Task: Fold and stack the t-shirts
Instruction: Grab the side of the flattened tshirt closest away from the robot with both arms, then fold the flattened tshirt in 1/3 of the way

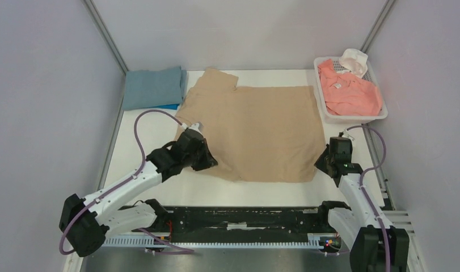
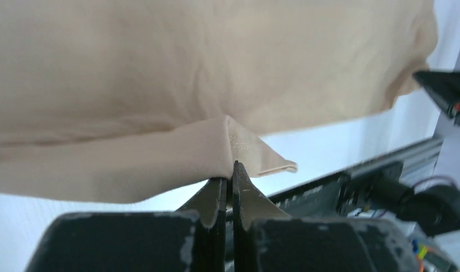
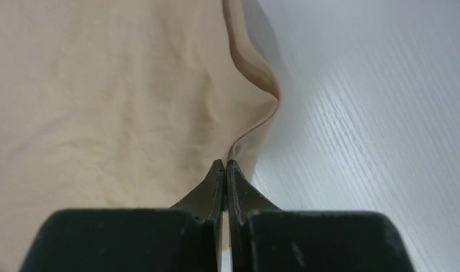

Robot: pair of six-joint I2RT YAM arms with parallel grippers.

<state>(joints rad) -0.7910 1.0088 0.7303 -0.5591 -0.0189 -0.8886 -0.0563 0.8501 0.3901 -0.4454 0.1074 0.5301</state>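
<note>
**Both pincers clamped on the tan shirt's near edge**

The tan t-shirt (image 1: 256,130) lies spread flat across the middle of the white tabletop (image 1: 153,141). The left pincer (image 2: 230,170) is closed on a fold at its near-left edge. The right pincer (image 3: 224,165) pinches its near-right hem. A folded grey-blue t-shirt (image 1: 153,88) sits far left. A salmon-pink t-shirt (image 1: 349,90) fills the basket (image 1: 352,118) far right.

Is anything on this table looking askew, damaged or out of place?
Nothing is damaged or spilled. The tan t-shirt lies slightly crooked, its corner folded over where the left gripper pinches it. A white item sits on the far rim of the basket.
</note>
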